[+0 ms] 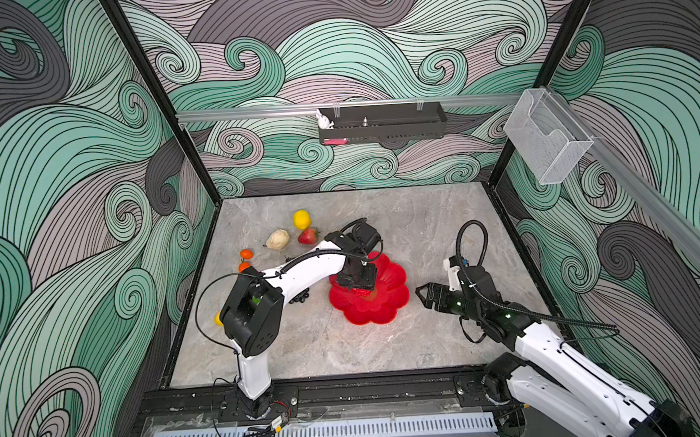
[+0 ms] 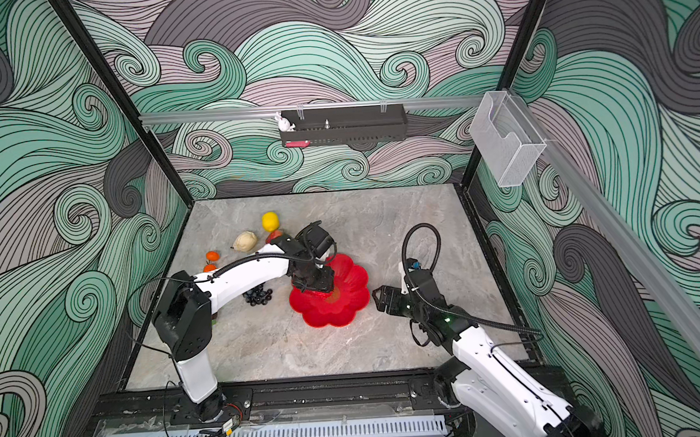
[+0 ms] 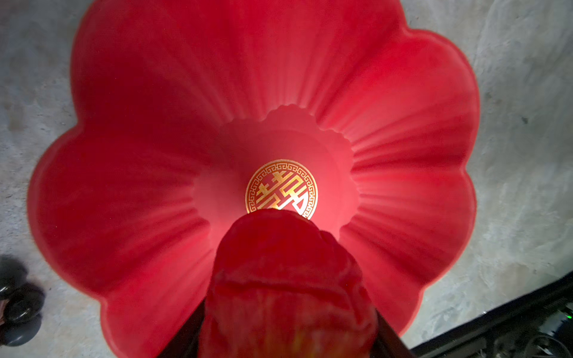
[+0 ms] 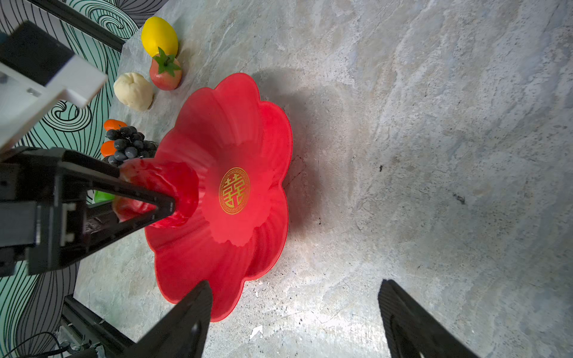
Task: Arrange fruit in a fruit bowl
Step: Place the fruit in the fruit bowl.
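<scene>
The job looks barely begun. At the left, the oranges, beige lump, lemon, strawberry and grapes lie on the table, outside the red bowl, whose inside is bare. Over its left half the left gripper, jaws about half open, clamps the apple; whether it touches the bowl I cannot tell. Just right of the bowl, the right gripper hangs wide open and empty. The arm hides most of a second lemon and part of the grapes; a lime shows only as a green sliver.
</scene>
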